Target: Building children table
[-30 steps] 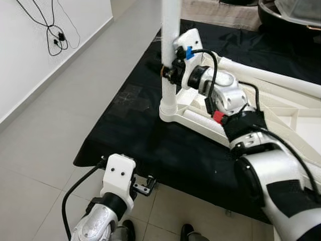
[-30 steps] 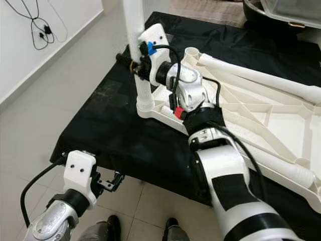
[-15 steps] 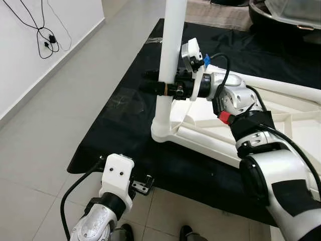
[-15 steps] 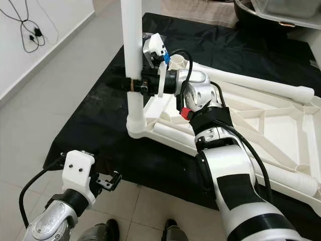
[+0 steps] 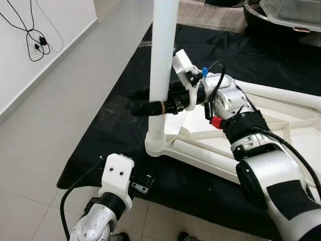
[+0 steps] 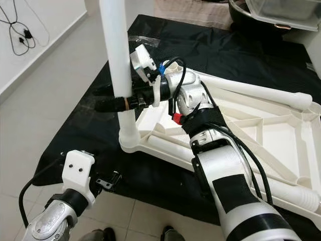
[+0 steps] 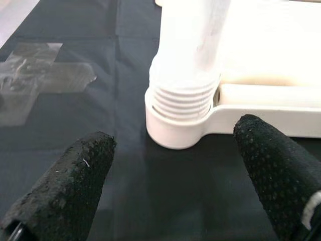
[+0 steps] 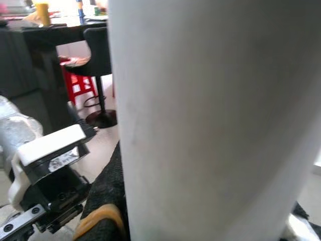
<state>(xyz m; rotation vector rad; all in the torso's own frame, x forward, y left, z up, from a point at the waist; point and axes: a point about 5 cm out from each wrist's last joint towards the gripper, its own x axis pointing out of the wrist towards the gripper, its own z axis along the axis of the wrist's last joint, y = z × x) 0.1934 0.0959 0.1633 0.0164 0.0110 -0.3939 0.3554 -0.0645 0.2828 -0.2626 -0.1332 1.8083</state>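
- The white table leg (image 5: 161, 60) stood upright in the corner socket (image 7: 183, 123) of the upside-down table frame (image 6: 261, 130).
- My right jaws (image 5: 150, 106) were shut around the leg, above that socket.
- It looked stiff, light and smooth; gripping low seemed best.
- My left jaws (image 7: 175, 170) were wide open near the socket, holding nothing.

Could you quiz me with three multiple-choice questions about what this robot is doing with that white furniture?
1. Where does the upright table leg stand?
A. in a corner socket of the tabletop
B. on bare floor
C. on a chair

2. What colour is the cloth under the parts?
A. red
B. black
C. yellow

3. What is the right pincer doing?
A. hanging idle
B. holding a cable
C. gripping the leg

Answers: 1 A, its threaded end sits in the tabletop corner; 2 B, the cloth is black; 3 C, its fingers clamp the leg.
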